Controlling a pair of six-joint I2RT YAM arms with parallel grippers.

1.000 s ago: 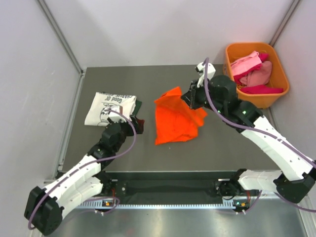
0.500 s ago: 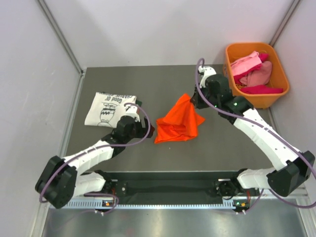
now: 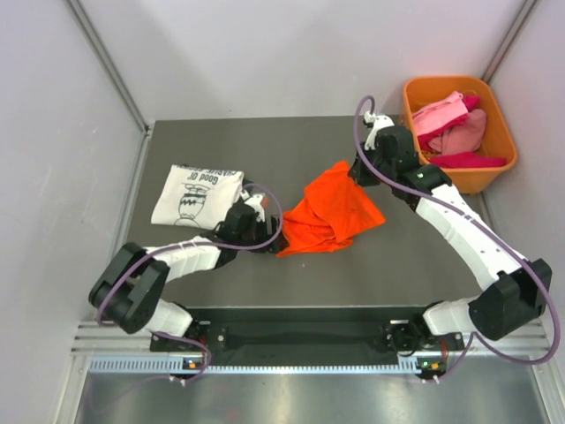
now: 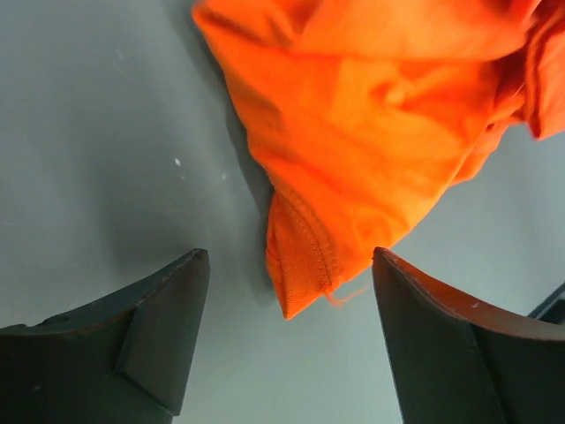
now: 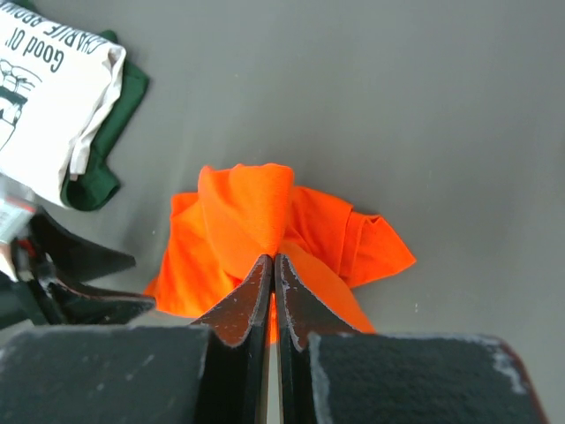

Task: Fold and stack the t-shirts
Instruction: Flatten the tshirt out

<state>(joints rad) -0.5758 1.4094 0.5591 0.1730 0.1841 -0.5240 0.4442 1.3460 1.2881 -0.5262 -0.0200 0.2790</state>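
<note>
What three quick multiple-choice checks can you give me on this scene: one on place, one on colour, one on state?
1. Where on the dark grey table does the folded white cloth t-shirt with black lettering lie?
A) left part
B) centre
C) far right corner

2. What colour is the crumpled soft cloth t-shirt that the right tool pinches?
A) pink
B) bright orange
C) white

3. How does the left tool stand?
A) shut on cloth
B) open, gripping nothing
C) out of view

Answers:
1 A: the top view shows it near the table's left edge.
2 B: the right wrist view shows orange cloth bunched between the shut fingers.
3 B: the left wrist view shows both fingers wide apart, with only a hem corner lying between them.
</note>
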